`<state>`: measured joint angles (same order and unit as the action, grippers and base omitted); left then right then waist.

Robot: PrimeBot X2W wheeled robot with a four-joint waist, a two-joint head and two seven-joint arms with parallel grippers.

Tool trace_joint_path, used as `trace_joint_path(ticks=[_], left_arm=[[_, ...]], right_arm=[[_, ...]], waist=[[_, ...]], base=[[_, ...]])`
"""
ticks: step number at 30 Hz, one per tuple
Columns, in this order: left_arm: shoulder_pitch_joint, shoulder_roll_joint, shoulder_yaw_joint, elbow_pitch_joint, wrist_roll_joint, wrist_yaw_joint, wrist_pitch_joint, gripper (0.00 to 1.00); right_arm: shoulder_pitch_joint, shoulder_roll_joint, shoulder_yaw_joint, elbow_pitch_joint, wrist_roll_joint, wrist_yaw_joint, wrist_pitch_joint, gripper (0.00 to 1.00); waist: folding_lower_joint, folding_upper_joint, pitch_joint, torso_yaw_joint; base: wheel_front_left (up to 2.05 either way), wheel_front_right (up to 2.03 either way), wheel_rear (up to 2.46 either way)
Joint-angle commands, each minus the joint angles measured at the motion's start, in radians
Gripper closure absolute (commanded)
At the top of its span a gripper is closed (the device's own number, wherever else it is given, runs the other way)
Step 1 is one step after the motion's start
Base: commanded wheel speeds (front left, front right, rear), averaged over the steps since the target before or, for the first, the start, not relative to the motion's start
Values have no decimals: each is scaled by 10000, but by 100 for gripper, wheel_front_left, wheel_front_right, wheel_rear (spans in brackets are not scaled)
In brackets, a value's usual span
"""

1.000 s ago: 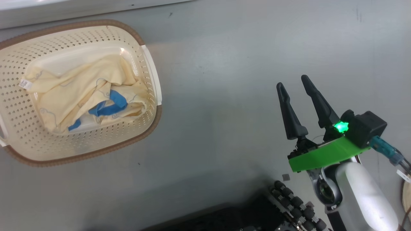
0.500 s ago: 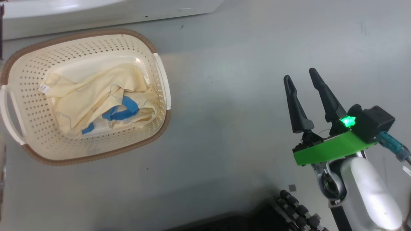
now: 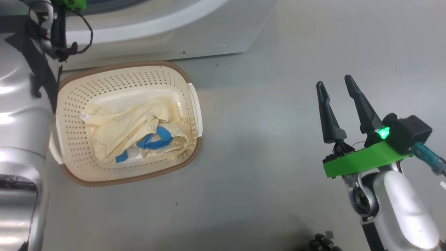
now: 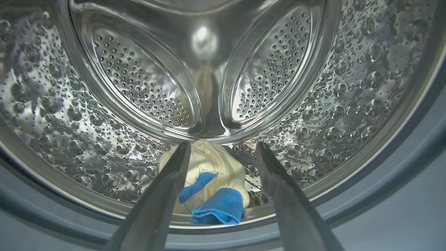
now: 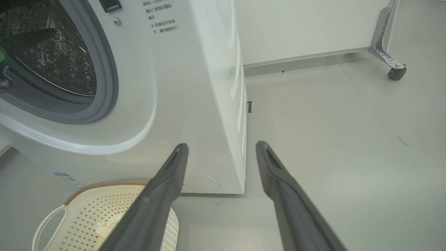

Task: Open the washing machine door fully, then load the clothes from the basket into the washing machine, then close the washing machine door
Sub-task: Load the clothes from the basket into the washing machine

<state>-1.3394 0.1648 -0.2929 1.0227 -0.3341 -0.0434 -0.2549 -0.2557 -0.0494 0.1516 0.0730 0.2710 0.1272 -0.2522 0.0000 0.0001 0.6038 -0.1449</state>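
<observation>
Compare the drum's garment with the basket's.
The drum garment lies bunched in a heap on perforated steel; the basket garment spreads flatter on cream plastic. The drum garment shows a folded blue patch; the basket garment a blue loop. Both are pale yellow.

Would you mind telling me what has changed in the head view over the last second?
The head camera has swung, so the whole picture shifted: the front of the washing machine and the pale left forearm have come into view. Nothing was picked up or released. The clothes lie the same way in the basket, and the right gripper stays open and empty over the floor.
</observation>
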Motion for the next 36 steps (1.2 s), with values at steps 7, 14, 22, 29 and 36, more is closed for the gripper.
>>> trace_joint_path(ticks=[7, 14, 22, 29, 36], left_arm=[[1134, 181, 352, -1474, -66, 81, -66, 0], [2926, 249, 451, -2915, -58, 139, -67, 0], [5324, 694, 772, -4591, -234, 517, -68, 0], [7430, 1134, 1302, -6374, -561, 1097, 13, 0], [9127, 1388, 1669, -7945, -781, 1550, 179, 0]], right_arm=[[226, -46, 68, -76, -78, 35, -95, 0], [835, -149, -165, -163, -176, 35, -95, 0], [1479, -263, -298, -417, -290, 35, -95, 0], [1955, -320, -325, -620, -389, 35, -95, 0], [2303, -337, -361, -732, -415, 35, -95, 0]], waist=[[0, -1, -1399, 582], [0, -1, -2685, 972], [0, -1, -3633, 1288], [0, -1, -4148, 1482], [0, -1, -4442, 1501]], base=[[0, 0, 0], [0, 0, 0], [0, 0, 0], [0, 0, 0], [0, 0, 0]])
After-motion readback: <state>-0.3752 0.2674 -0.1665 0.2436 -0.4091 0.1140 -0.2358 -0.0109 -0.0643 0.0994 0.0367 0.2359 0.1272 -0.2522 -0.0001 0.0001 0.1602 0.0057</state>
